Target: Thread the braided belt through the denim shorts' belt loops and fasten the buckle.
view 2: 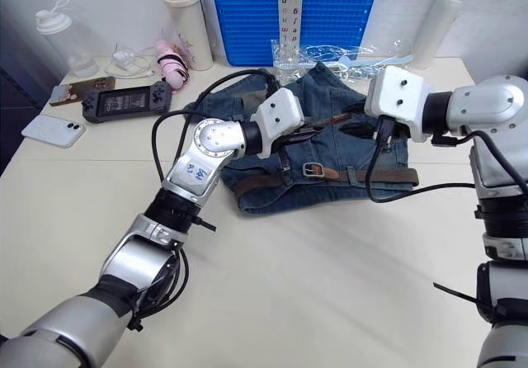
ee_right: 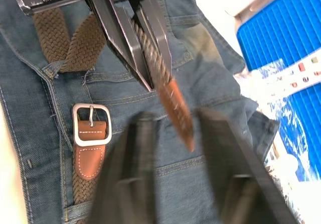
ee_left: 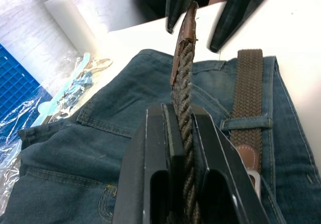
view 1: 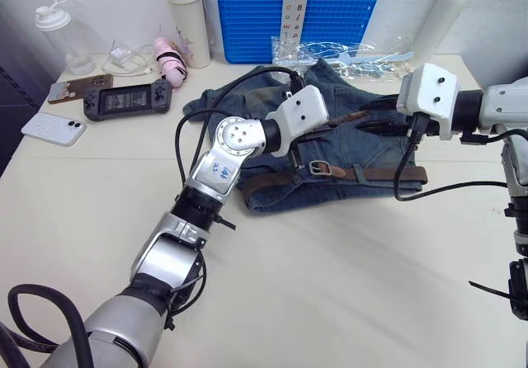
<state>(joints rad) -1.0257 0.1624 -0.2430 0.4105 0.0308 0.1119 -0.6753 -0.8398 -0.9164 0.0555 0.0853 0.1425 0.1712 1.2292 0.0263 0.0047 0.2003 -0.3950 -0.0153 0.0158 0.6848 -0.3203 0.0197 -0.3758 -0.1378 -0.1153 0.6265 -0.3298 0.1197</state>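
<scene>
- The denim shorts lie flat on the white bench, towards its far side, waistband towards the robot.
- The braided belt runs along the waistband. The strap passes under a belt loop, seen in the left wrist view beside the leather end piece.
- The buckle lies flat on the denim, prong up the middle, stitched leather tab attached. It is unfastened; no strap passes through it.
- The left tool is closed on the braided belt. Its two black fingers clamp the strap edge-on a short way behind the tip.
- The leather tip projects past the left tool's fingers, lifted clear of the denim and pointing towards the right tool.
- The right tool is spread open, one finger either side of the leather tip. The tip lies in the gap between them; contact with either finger cannot be confirmed.
- Both tools meet above the upper middle of the shorts, well clear of the buckle, which sits nearer the robot on the waistband.
- At the far left of the bench: a white phone, a dark handheld game console, a second phone in a brown case, a pink item, a white tumbler and a clear shaker bottle.
- Behind the shorts: a blue perforated panel, crumpled clear plastic wrapping and a white bottle.
</scene>
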